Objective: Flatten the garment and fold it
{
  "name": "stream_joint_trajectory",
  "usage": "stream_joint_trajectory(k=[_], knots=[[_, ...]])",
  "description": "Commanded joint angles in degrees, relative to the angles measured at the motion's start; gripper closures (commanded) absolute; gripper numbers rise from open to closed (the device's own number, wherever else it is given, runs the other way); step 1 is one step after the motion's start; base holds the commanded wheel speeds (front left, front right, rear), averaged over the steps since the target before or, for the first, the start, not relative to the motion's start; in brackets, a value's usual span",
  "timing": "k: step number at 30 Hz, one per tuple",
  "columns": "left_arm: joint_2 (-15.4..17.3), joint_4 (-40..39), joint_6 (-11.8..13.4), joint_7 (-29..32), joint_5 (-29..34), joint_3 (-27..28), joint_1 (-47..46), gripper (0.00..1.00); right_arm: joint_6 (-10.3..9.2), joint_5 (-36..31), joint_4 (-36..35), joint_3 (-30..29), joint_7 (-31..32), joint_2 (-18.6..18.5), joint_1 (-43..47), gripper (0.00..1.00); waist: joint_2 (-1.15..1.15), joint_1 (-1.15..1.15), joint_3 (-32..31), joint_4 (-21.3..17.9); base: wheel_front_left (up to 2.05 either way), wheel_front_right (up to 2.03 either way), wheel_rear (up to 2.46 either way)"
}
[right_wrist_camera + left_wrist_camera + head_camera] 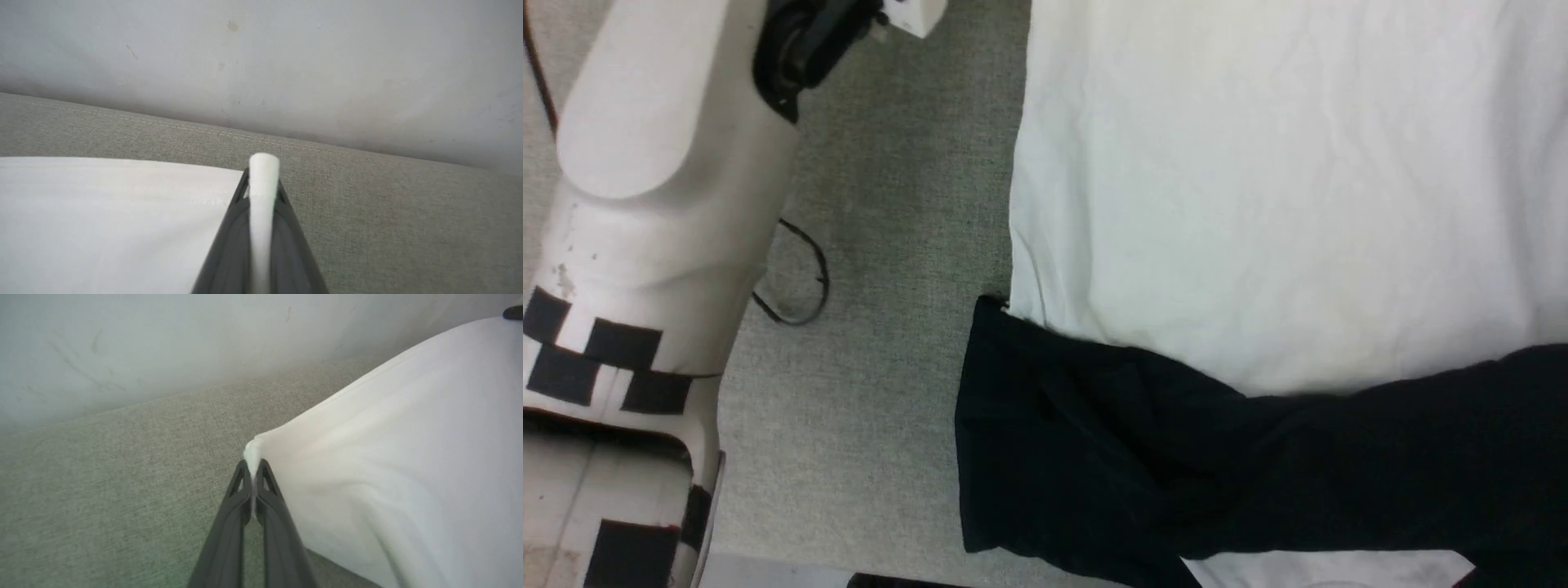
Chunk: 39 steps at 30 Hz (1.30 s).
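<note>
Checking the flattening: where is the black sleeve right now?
Head view, lower right: the black sleeve lies just below the white body, right of the grey surface.

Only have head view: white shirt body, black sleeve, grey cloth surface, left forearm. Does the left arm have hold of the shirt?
Observer: Yes. In the left wrist view the left end effector is shut on a white corner of the shirt.
Operator: And the right one?
Observer: In the right wrist view the right end effector is closed on a rolled white edge of the shirt. The roll sticks out past its tip.
Operator: What's past that edge?
Observer: A strip of grey surface with a stitched seam, then a pale wall.
</note>
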Motion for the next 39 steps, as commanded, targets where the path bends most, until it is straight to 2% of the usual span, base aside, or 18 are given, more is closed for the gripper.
stream_joint_trajectory(k=[1,12,21,29,36,39], knots=[[0.7,0.4,0.7,-1.7,-0.2,1.2,0.7,1.00,-0.06,1.3,-0.4,0.2,-0.6,-1.1,1.1,1.00,0.00,-0.01,-3.3,-0.8,0.00,0.00,0.00],[4.5,-0.7,1.0,-6.5,-1.6,3.9,4.1,1.00,-0.06,10.3,-4.4,1.2,-3.0,-3.9,7.3,1.00,0.00,-0.01,-11.7,-2.6,0.00,0.00,0.00],[8.6,-13.2,0.4,-7.8,-3.6,3.0,15.9,1.00,-0.06,19.4,-13.8,0.4,-4.8,-5.7,21.5,1.00,0.00,-0.01,-19.9,-3.6,0.00,0.00,0.00],[12.5,-29.3,3.7,-5.0,-6.5,3.0,32.2,1.00,-0.06,23.6,-25.0,-2.1,-2.2,-4.9,37.6,1.00,0.00,-0.01,-26.9,-4.5,0.00,0.00,0.00],[15.1,-42.3,7.7,-4.1,-8.5,3.0,47.0,1.00,-0.06,25.4,-34.8,-6.0,2.1,-1.7,51.4,1.00,0.00,-0.01,-30.4,-4.9,0.00,0.00,0.00],[16.6,-45.7,8.9,-5.1,-7.4,1.8,53.9,1.00,-0.06,25.7,-38.0,-7.1,2.8,0.1,57.9,1.00,0.00,-0.01,-31.6,-5.0,0.00,0.00,0.00]])
